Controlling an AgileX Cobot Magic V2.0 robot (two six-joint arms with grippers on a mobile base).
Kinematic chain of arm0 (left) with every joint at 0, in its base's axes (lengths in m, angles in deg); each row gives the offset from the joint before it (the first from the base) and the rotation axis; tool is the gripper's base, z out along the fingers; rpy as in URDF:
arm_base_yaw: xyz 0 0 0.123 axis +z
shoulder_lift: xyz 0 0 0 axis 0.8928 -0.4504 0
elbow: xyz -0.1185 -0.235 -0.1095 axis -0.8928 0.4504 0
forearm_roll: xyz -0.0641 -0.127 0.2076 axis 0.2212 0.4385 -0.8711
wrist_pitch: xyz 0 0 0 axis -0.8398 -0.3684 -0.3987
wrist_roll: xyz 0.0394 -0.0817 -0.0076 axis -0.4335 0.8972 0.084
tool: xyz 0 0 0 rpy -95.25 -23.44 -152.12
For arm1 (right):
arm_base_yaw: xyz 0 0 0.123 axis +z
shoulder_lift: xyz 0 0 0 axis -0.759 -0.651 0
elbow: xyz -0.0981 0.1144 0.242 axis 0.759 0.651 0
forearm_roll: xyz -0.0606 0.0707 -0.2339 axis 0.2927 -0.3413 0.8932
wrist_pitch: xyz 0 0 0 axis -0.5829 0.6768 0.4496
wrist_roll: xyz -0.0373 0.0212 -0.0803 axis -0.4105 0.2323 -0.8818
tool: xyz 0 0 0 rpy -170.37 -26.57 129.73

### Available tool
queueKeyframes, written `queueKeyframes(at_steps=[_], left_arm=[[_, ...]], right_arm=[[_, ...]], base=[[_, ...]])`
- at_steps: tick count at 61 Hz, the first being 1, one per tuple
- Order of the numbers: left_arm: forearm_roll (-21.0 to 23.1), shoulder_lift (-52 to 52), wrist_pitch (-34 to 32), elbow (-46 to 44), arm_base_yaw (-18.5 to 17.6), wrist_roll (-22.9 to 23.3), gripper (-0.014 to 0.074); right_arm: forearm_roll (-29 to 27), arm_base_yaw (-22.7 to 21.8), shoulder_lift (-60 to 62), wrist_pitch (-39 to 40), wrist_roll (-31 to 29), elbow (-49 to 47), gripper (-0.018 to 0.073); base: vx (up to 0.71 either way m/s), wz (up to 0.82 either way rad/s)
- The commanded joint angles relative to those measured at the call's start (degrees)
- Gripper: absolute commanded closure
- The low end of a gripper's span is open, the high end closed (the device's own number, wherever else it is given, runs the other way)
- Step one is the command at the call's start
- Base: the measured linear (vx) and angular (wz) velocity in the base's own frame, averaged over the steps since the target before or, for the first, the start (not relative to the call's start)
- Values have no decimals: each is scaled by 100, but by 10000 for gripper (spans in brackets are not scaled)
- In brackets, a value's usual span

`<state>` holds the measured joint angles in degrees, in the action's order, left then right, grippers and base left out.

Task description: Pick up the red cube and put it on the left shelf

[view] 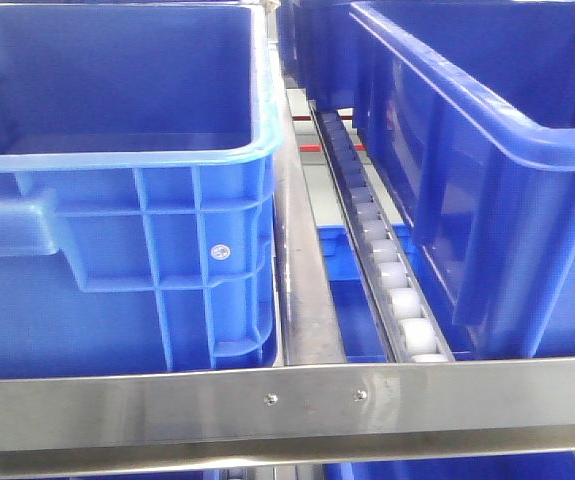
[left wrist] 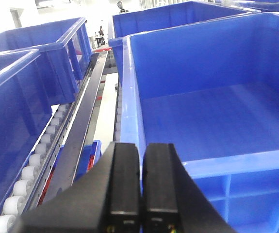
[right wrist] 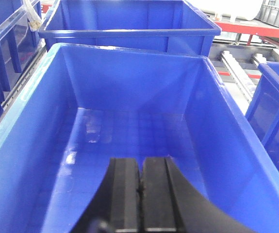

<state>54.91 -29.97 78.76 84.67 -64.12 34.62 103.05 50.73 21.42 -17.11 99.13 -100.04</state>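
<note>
Left wrist-mounted view shows your left hand [left wrist: 140, 187] pinched empty over a blue bin [left wrist: 212, 97], the right hand [right wrist: 140, 194] likewise, red cube unseen, so you're searching; find it next.

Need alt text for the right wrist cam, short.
The right arm's black pincer, jaws shut together and holding nothing, hangs over a large, empty blue plastic bin. A second blue plastic bin sits directly behind it, with more blue bins at both edges. No red cube is visible.
</note>
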Motion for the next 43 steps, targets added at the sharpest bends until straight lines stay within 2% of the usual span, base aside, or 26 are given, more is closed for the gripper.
queueKeyframes(at_steps=[1,13,31,39,43], left_arm=[[27,-40,-520,126,-31,-3,491],[27,-40,-520,126,-31,-3,491],[27,-40,-520,126,-31,-3,491],[27,-40,-520,126,-31,-3,491],[27,-40,-520,126,-31,-3,491]], right_arm=[[-50,-3,191,493,-2,17,509],[-65,-3,977,552,-2,870,509],[-65,-3,2523,1185,-2,2466,509],[-65,-3,3031,1343,-2,2906,509],[-65,-3,3055,1137,10,2884,509]], base=[[0,0],[0,0],[0,0],[0,0],[0,0]])
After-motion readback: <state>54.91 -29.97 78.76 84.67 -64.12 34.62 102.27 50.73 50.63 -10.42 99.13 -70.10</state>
